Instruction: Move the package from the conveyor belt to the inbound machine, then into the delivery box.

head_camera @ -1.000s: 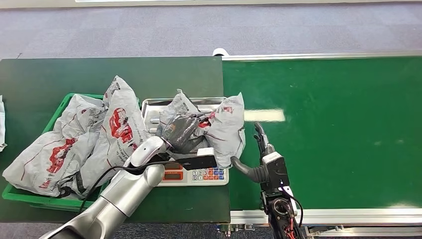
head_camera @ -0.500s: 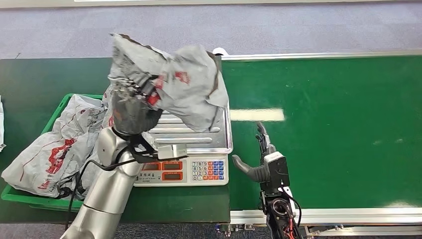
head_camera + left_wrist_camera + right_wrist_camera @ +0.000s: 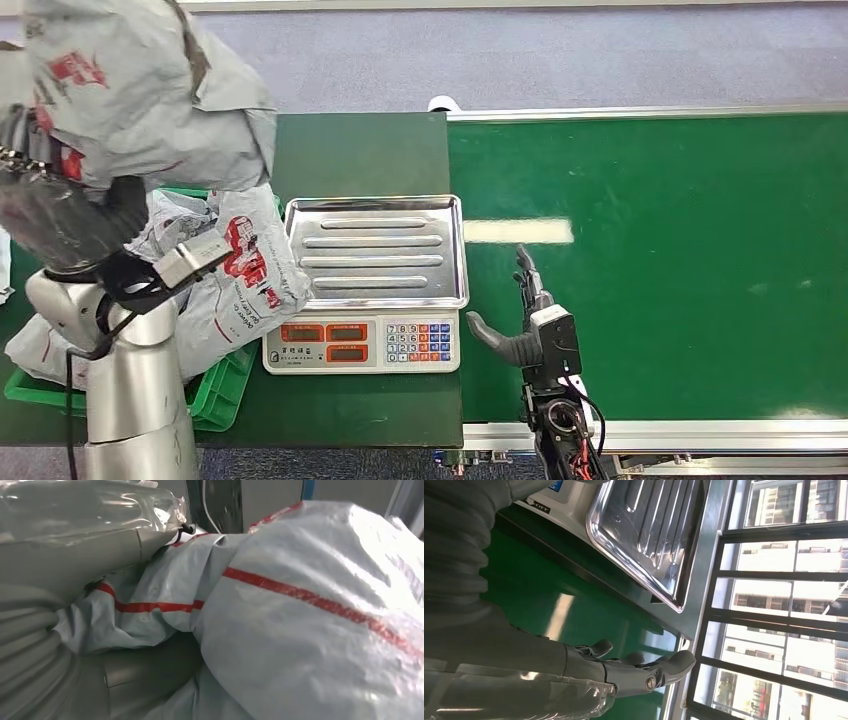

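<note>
The package (image 3: 150, 90) is grey with red stripes and red marks. The box (image 3: 215, 385) is bright green. The scale (image 3: 362, 345) has a shiny silver tray, red number windows and blue, white and orange buttons. The belt (image 3: 680, 260) is green. The surface (image 3: 360, 150) is dark green. The floor (image 3: 500, 55) is grey.

The package (image 3: 140, 90) runs off the top and left edges and covers part of the left hand (image 3: 60, 215) under it (back, thumb and knuckles show), plus the green box (image 3: 215, 385) below.

Bright even light, glare streak on belt (image 3: 530, 231) (perhaps overhead lamps)
</note>
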Tool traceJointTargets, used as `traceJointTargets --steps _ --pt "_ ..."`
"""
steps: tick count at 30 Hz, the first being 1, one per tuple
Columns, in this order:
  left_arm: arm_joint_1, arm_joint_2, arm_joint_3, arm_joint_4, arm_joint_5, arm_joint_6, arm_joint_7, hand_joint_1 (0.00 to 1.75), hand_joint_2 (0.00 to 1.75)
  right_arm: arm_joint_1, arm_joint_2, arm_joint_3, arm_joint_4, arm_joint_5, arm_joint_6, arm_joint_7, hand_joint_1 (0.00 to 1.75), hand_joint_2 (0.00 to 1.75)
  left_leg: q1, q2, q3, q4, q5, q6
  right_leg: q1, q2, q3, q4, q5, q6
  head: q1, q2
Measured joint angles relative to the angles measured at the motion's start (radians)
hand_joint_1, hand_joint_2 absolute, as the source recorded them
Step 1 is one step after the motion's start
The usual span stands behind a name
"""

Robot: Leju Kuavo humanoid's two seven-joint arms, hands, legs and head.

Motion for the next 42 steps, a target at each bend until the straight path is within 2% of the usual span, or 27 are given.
traceJointTargets --steps 4,6,8,11,12,14,17,20,31,34,37,41,42 --pt "-0.001 0.007 0.186 0.039 -0.077 -0.001 0.010 1.75 1.75 0.017 -0.003 -0.002 -0.011 0.006 -0.006 0.009 0.00 1.75 0.000 0.001 0.000 0.000 0.000 0.000 0.000 0.000 0.000 0.000 0.000 0.000 0.000 0.000" --pt "0.002 0.015 0.252 0.080 -0.132 -0.003 0.075 1.75 1.75 0.024 -0.003 -0.003 -0.018 0.013 -0.006 0.012 0.00 1.75 0.000 0.001 0.001 0.000 0.000 0.000 0.000 0.000 0.000 0.000 0.000 0.000 0.000 0.000" --pt "0.018 0.045 0.269 0.144 -0.221 -0.041 0.265 1.75 1.75 0.028 -0.004 -0.004 -0.025 0.023 -0.004 0.016 0.00 1.75 0.000 0.001 0.001 0.000 0.000 0.000 0.000 0.000 0.000 0.000 0.000 0.000 0.000 0.000" --pt "0.065 0.116 0.225 0.254 -0.311 -0.192 0.623 1.73 1.75 0.032 -0.004 -0.009 -0.032 0.046 0.012 0.023 0.00 1.75 0.000 0.002 0.001 0.000 0.000 0.000 0.000 0.002 -0.001 0.000 0.000 0.000 0.000 0.000" --pt "0.079 0.138 0.204 0.291 -0.319 -0.250 0.703 1.71 1.75 0.033 -0.004 -0.012 -0.033 0.054 0.020 0.026 0.00 1.75 0.000 0.002 0.001 0.000 0.000 0.000 0.000 0.002 -0.001 0.000 0.000 0.000 0.000 0.000" --pt "0.098 0.176 0.158 0.370 -0.331 -0.370 0.782 1.68 1.75 0.034 -0.003 -0.018 -0.034 0.068 0.034 0.028 0.00 1.75 0.000 0.001 0.000 0.000 0.000 0.000 0.000 0.001 -0.001 0.000 0.000 0.000 0.000 0.000" --pt "0.101 0.219 0.095 0.460 -0.341 -0.506 0.806 1.68 1.75 0.034 0.000 -0.024 -0.034 0.083 0.048 0.028 0.00 1.75 0.000 0.001 0.001 0.000 0.000 0.000 0.000 0.001 0.000 0.000 0.000 0.000 0.000 0.000" --pt "0.089 0.243 0.051 0.511 -0.337 -0.573 0.803 1.68 1.75 0.034 0.002 -0.029 -0.034 0.089 0.054 0.029 0.00 1.75 -0.001 0.000 0.002 0.000 0.000 0.000 -0.001 0.001 0.002 0.000 0.000 0.000 0.000 0.000" --pt "0.083 0.277 -0.001 0.558 -0.324 -0.617 0.803 1.66 1.75 0.034 0.003 -0.038 -0.034 0.092 0.058 0.029 0.00 1.75 -0.001 0.000 0.010 -0.001 -0.001 -0.001 -0.001 0.001 0.009 0.000 -0.001 -0.001 0.000 0.000" --pt "0.083 0.280 -0.008 0.561 -0.323 -0.622 0.803 1.60 1.75 0.034 0.003 -0.041 -0.034 0.093 0.059 0.029 0.00 1.75 -0.001 0.000 0.010 -0.001 -0.001 -0.001 -0.001 0.001 0.010 0.000 -0.001 -0.001 0.000 0.000" --pt "0.083 0.280 -0.013 0.565 -0.322 -0.632 0.803 1.16 1.75 0.035 0.005 -0.044 -0.034 0.094 0.059 0.030 0.00 1.75 -0.001 0.000 0.011 -0.001 -0.001 -0.001 -0.001 0.001 0.010 0.000 -0.001 -0.001 0.000 0.000" --pt "0.084 0.279 -0.037 0.562 -0.316 -0.671 0.795 0.24 1.75 0.036 0.008 -0.050 -0.034 0.101 0.059 0.034 0.00 1.75 -0.001 -0.001 0.011 -0.001 -0.001 -0.001 -0.001 -0.001 0.010 0.000 -0.001 0.000 0.000 0.000" --pt "0.084 0.278 -0.045 0.559 -0.313 -0.679 0.794 0.07 1.75 0.036 0.008 -0.051 -0.034 0.102 0.060 0.034 0.00 1.75 -0.001 -0.002 0.011 -0.001 -0.001 -0.001 -0.001 -0.001 0.010 0.000 -0.001 0.000 0.000 0.000"
